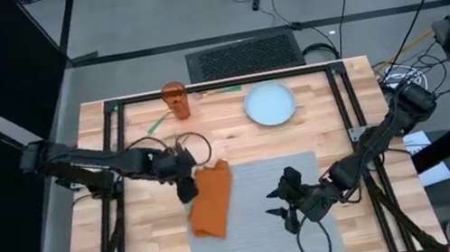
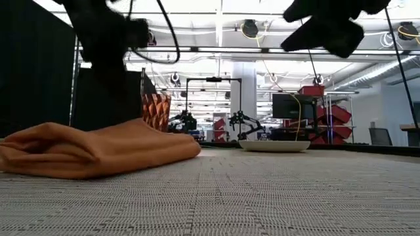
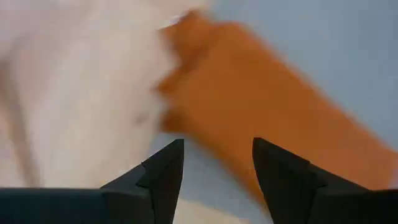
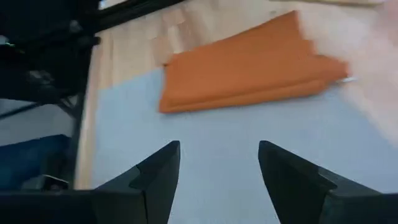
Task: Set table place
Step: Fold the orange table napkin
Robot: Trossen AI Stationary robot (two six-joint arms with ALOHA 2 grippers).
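High view: grey placemat lies flat on the near-centre of the table. Everything below is placed rel. to the mat.

Orange napkin, folded, straddles the mat's left edge, part on the mat, part on wood. Left gripper is at the napkin's far-left corner, fingers apart, nothing held. Right gripper hovers over the mat's middle, fingers spread, empty.

Handling, my read: the mat is thin, woven, floppy and light, so it'd sag if lifted; best pinched at an edge or corner, or dragged flat. The napkin is soft cloth, likely to unfold if taken by one layer; pinch across the folded stack.

Containers: plate sits beyond the mat's far edge, well apart, and looks empty. Orange faceted cup is beyond the far-left corner; contents can't tell.
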